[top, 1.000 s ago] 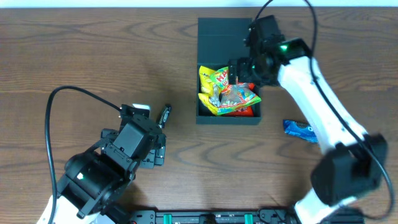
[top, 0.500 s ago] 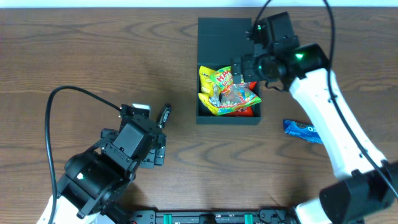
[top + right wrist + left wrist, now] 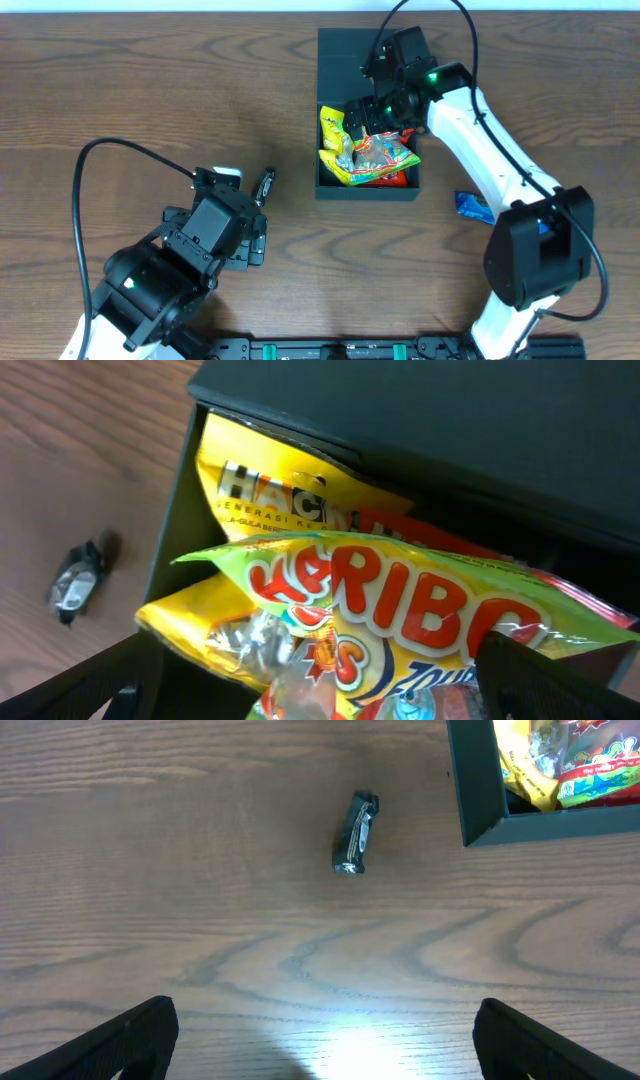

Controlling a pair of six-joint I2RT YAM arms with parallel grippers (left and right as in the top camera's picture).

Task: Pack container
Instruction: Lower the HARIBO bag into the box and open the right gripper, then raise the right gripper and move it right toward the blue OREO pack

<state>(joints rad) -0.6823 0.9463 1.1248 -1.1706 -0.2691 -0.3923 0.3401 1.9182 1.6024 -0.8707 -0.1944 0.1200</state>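
Looking down from overhead, we find the container (image 3: pixel 350 55) near the far edge of the worktop (image 3: pixel 150 90), right of centre, with its flap lid folded back flat toward that edge. The box is packed with snacks: a yellow packet (image 3: pixel 334 128) against its left wall, a green-and-yellow Haribo bag (image 3: pixel 385 152) lying across the middle, and a red packet (image 3: pixel 398 180) showing at the near right corner.

The right claw (image 3: pixel 320 695) hangs over the far half of the open box, just above the Haribo bag. Its 2 fingers (image 3: pixel 95 685) stand wide apart at the lower corners of the wrist view, with nothing gripped between them. We cannot tell whether the tips touch the bag.

The left claw (image 3: pixel 325 1045) sits high over bare wood at the near left of the worktop, well apart from the container. Its jaws are likewise spread wide and hold nothing.

1 small dark wrapped candy (image 3: pixel 355 833) lies on the wood between the left claw and the box, near the box's left wall but not touching it. 1 blue packet (image 3: pixel 474 206) lies on the worktop just beyond the box's near right corner, partly hidden by the right arm (image 3: pixel 480 140).
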